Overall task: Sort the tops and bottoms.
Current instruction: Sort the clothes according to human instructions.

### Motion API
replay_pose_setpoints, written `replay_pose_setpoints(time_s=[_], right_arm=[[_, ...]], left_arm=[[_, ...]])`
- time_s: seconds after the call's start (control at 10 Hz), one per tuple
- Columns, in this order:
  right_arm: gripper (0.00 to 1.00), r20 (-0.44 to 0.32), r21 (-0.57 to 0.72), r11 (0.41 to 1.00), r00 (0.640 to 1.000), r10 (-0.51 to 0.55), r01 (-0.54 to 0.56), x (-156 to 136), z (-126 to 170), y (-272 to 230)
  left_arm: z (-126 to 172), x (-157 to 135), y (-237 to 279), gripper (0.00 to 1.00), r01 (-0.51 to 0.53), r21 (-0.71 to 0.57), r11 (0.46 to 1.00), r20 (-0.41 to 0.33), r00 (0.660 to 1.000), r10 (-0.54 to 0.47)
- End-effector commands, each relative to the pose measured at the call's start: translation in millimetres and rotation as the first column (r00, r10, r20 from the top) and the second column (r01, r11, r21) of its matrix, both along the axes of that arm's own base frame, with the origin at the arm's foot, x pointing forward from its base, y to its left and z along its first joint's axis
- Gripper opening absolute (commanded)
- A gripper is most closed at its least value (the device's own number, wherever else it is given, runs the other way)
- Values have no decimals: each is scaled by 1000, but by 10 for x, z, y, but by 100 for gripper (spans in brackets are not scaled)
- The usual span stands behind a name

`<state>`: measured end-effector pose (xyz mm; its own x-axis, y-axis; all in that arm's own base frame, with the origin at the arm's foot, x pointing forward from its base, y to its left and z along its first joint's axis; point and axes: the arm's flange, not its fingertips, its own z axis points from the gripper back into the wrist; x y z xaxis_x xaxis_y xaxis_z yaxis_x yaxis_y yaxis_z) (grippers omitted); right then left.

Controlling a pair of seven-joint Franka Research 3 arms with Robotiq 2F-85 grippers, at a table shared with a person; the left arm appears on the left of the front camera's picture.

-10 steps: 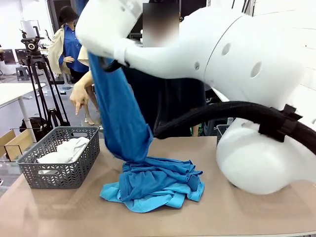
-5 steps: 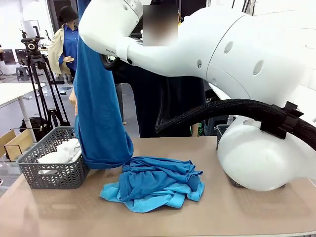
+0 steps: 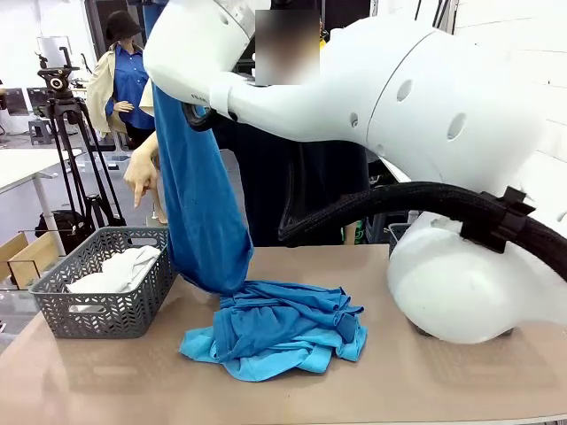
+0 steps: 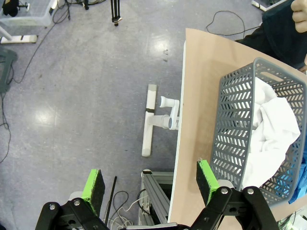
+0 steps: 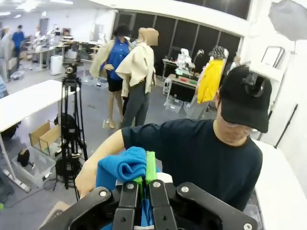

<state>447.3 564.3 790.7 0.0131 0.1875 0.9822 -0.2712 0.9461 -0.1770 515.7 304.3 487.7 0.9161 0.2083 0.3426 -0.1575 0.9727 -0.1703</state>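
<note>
Now the hanging blue shirt (image 3: 202, 212) has swung back off the basket (image 3: 97, 314). Its hem meets the blue pile (image 3: 279, 332) on the desk (image 3: 443, 376) (darker over paler). A person's hand (image 3: 142, 174) points down behind.

Right wrist view: right tool (image 5: 145, 172) pinched tight on the shirt's fold.

Left wrist view: left tool (image 4: 149, 183) spread wide beside the basket, white shirt (image 4: 273, 129) inside.

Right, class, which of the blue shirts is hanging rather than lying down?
The royal-blue shirt pinched in the shut right gripper, hanging down; the other blue shirts lie heaped on the table.
</note>
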Motion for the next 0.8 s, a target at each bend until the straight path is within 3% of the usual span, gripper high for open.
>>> replay_pose_setpoints(time_s=[0.0, 0.1, 0.3, 0.4, 0.7], right_arm=[[0, 95, 155, 987, 993, -63, 48, 397, 324, 671], [0, 163, 220, 972, 980, -114, 77, 540, 467, 967], [0, 161, 357, 927, 971, -179, 112, 781, 685, 1559], [0, 157, 427, 901, 975, -157, 76, 845, 764, 1904], [0, 181, 636, 771, 975, -130, -15, 702, 805, 2917]], left_arm=[[5, -15, 7, 100, 1, 10, 1000, -7, 1000, 0], [5, -15, 7, 100, 1, 10, 1000, -7, 1000, 0], [5, -15, 7, 100, 1, 10, 1000, -7, 1000, 0], [5, -15, 7, 100, 1, 10, 1000, -7, 1000, 0], [5, -15, 7, 100, 1, 10, 1000, -7, 1000, 0]])
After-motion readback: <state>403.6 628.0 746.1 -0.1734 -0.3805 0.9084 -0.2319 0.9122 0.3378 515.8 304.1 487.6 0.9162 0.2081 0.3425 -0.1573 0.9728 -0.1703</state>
